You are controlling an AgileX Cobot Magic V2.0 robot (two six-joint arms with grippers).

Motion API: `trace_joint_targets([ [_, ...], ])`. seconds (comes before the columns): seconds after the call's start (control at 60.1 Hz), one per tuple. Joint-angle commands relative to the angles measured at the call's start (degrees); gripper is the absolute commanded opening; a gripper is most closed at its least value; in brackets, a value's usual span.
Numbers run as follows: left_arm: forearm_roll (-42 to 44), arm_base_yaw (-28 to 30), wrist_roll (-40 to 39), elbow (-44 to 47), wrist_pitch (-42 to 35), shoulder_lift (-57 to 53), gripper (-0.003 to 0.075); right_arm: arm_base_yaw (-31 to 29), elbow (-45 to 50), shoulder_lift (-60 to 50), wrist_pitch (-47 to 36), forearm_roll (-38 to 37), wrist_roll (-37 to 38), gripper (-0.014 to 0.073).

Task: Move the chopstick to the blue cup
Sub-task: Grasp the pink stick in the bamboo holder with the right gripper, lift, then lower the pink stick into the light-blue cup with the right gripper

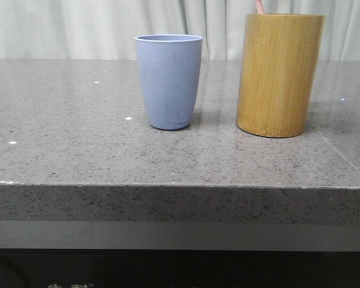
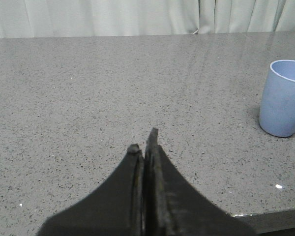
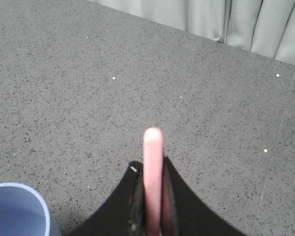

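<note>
The blue cup [image 1: 168, 81] stands upright on the grey stone table, left of the bamboo cylinder [image 1: 279, 75]. A pale pink chopstick end [image 1: 259, 6] shows above the cylinder's rim at the top edge of the front view. In the right wrist view my right gripper [image 3: 150, 164] is shut on a pink chopstick [image 3: 153, 147] that sticks out past the fingertips; the blue cup's rim [image 3: 19, 189] shows beside it. My left gripper [image 2: 143, 142] is shut and empty over bare table, well away from the blue cup [image 2: 284, 101]. Neither gripper shows in the front view.
The table's front edge [image 1: 180, 185] runs across the front view, with a seam [image 1: 342, 157] in the stone at the right. A pale curtain [image 1: 78, 27] hangs behind the table.
</note>
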Motion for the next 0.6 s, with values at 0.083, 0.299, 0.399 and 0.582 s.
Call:
trace_joint_targets([
  [0.083, -0.5, 0.0, -0.6, -1.5, -4.6, 0.7, -0.0019, -0.1, -2.3, -6.4, -6.8, -0.3, -0.6, -0.0036],
  [0.299, -0.5, 0.0, -0.6, -1.5, -4.6, 0.7, -0.0019, 0.2, -2.3, -14.6, -14.2, 0.0, -0.6, -0.0036],
  [0.399, -0.5, 0.0, -0.6, -1.5, -4.6, 0.7, -0.0019, 0.6, -2.3, -17.1, -18.1, 1.7, -0.6, -0.0036],
  [0.582, -0.5, 0.0, -0.6, -1.5, -4.6, 0.7, -0.0019, 5.0, -2.5, -17.0, -20.5, 2.4, -0.6, -0.0036],
])
